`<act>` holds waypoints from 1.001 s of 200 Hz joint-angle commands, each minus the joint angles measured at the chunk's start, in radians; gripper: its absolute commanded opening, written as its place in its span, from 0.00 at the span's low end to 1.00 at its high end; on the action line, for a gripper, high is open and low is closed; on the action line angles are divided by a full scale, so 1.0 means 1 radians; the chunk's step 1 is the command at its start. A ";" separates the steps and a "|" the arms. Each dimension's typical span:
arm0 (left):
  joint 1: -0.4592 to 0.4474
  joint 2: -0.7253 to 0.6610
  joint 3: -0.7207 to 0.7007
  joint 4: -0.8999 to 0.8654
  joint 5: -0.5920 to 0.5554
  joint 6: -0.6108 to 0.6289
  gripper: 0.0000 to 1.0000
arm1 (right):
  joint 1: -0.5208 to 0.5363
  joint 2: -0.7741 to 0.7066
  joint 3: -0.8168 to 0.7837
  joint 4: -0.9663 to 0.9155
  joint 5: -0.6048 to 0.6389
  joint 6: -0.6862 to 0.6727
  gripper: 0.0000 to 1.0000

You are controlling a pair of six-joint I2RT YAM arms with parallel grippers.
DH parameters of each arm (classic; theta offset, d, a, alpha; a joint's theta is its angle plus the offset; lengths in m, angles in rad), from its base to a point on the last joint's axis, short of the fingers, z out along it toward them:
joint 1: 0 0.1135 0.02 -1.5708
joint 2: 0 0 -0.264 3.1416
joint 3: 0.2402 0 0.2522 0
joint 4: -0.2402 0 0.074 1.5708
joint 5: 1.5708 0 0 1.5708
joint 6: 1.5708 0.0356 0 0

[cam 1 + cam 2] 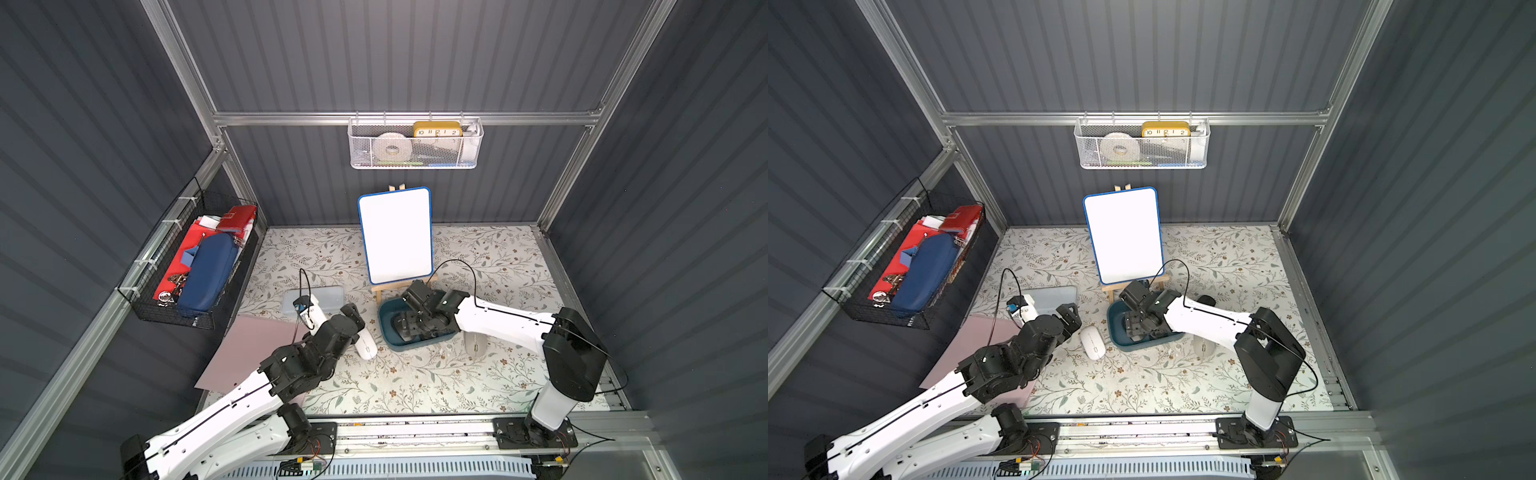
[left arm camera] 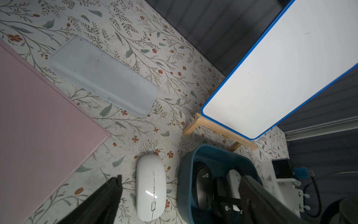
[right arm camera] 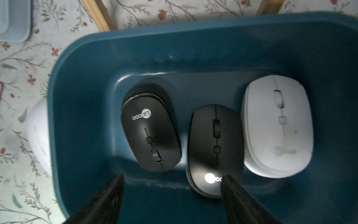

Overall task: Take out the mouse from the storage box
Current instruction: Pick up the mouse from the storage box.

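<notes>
The storage box (image 1: 409, 346) sits a little below the middle of the frame in both top views, just in front of the whiteboard (image 1: 395, 232) on its small easel. The right wrist view shows three mice side by side on its floor: an end black mouse (image 3: 151, 128), a middle black mouse (image 3: 215, 149) and a matte white mouse (image 3: 277, 126). At least three more are already out on the desk (image 1: 415, 386). A glossy white mouse (image 1: 368, 348) lies just left of the box and a grey mouse (image 1: 476, 343) just right of it, and a black one shows behind the right arm.

I judge that the step in hand is the reach for a grasp. The right gripper (image 3: 172, 176) is low inside the box, its jaws apart and grasping nothing. One fingertip (image 3: 232, 190) overlaps the rear of the middle black mouse (I cannot tell if it touches). The left gripper (image 1: 1071, 316) is spread wide and empty, above the desk near the glossy white mouse.

The next move calls for centring the jaws over one mouse, so that a finger comes down on each flank. The mice lie close together and their shells look smooth, so the grip may slip. After closing, the lift must clear the low wall.
</notes>
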 commanded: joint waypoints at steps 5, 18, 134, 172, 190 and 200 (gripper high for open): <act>0.003 -0.002 -0.017 -0.019 -0.024 0.000 0.99 | -0.022 0.012 0.002 -0.077 0.050 0.006 0.76; 0.003 -0.002 -0.022 -0.015 -0.025 0.002 0.99 | -0.041 0.014 -0.016 -0.069 0.032 0.008 0.74; 0.003 0.020 -0.030 0.001 -0.030 0.000 0.99 | -0.071 0.159 0.034 -0.098 -0.037 0.031 0.75; 0.003 0.020 -0.035 0.002 -0.031 -0.004 0.99 | -0.072 0.228 0.086 -0.103 -0.053 0.022 0.75; 0.003 0.015 -0.034 -0.006 -0.033 -0.009 0.99 | -0.072 0.247 0.105 -0.106 -0.053 0.018 0.72; 0.003 0.009 -0.035 -0.011 -0.034 -0.011 0.99 | -0.072 0.252 0.113 -0.105 -0.062 0.017 0.70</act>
